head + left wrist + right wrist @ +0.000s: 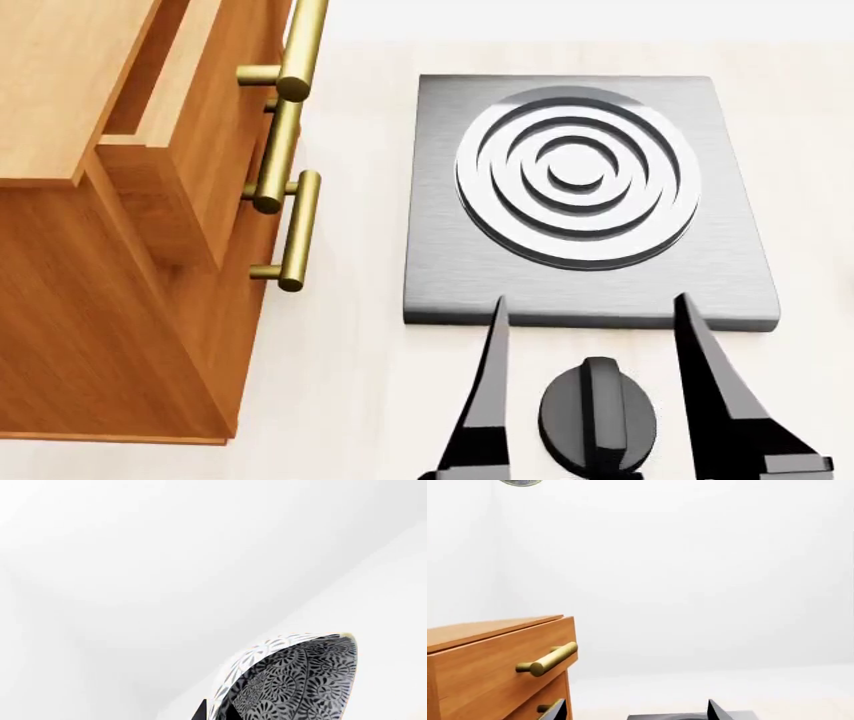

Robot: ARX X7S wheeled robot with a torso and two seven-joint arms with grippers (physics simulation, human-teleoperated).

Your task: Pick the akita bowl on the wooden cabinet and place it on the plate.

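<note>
The akita bowl (300,680), black with a white floral pattern, fills the lower part of the left wrist view against a bare white background. My left gripper (215,709) is shut on its rim, with one dark fingertip outside the wall and one inside. This gripper is out of the head view. The wooden cabinet (80,300) stands at the left, its upper drawer pulled out a little, and also shows as the cabinet (487,655). My right gripper (591,300) hangs open over the counter near the stove's front edge; the same gripper (637,702) holds nothing. The plate is out of view.
A grey square stove plate (727,290) with raised concentric rings lies right of the cabinet, with a black knob (597,415) in front of it. Brass bar handles (296,225) stick out from the drawers. A small grey rounded thing (520,481) shows high above the cabinet.
</note>
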